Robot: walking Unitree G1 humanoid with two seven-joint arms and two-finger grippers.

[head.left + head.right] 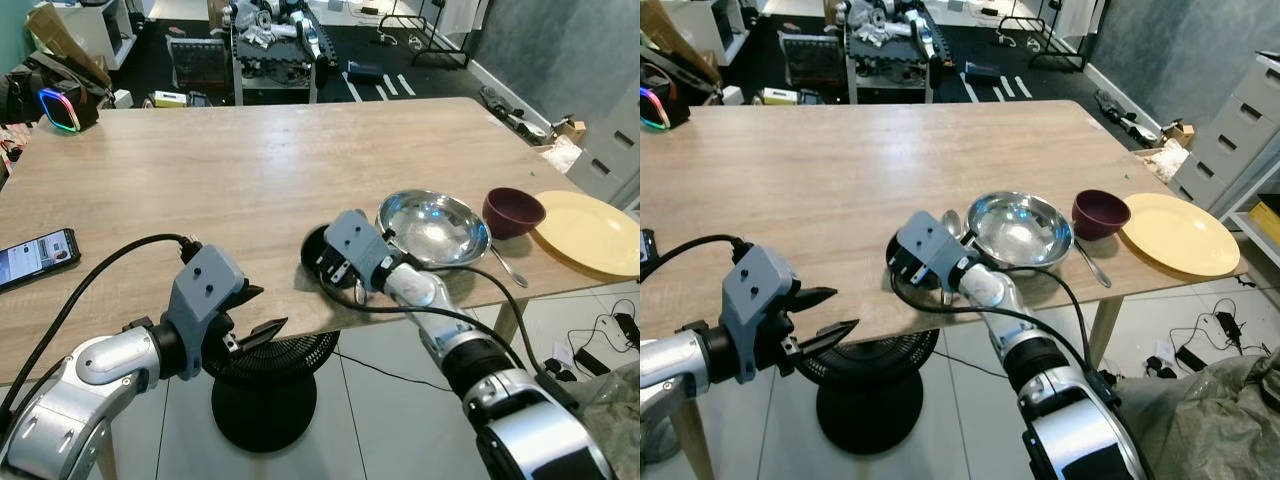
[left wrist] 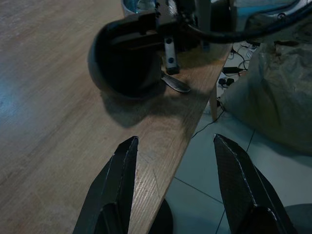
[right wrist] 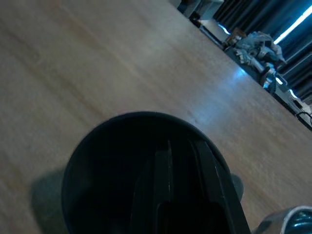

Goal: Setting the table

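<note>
Bright head views, dim wrist views.

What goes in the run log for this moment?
right end effector: in black bowl | left end effector: open, idle at table edge | steel bowl: untouched

Phone (image 1: 38, 257) at table's left edge; black fan (image 1: 265, 385) on floor; grey drawers (image 1: 1240, 135) right.

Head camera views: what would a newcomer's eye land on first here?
Most striking is the right gripper reaching into a black bowl at the near edge of the wooden table. Beside it, toward the robot's right, stand a shiny steel bowl, a small maroon bowl and a yellow plate. The left gripper hovers open off the table's near edge, and a lit phone lies at the far left.
</note>
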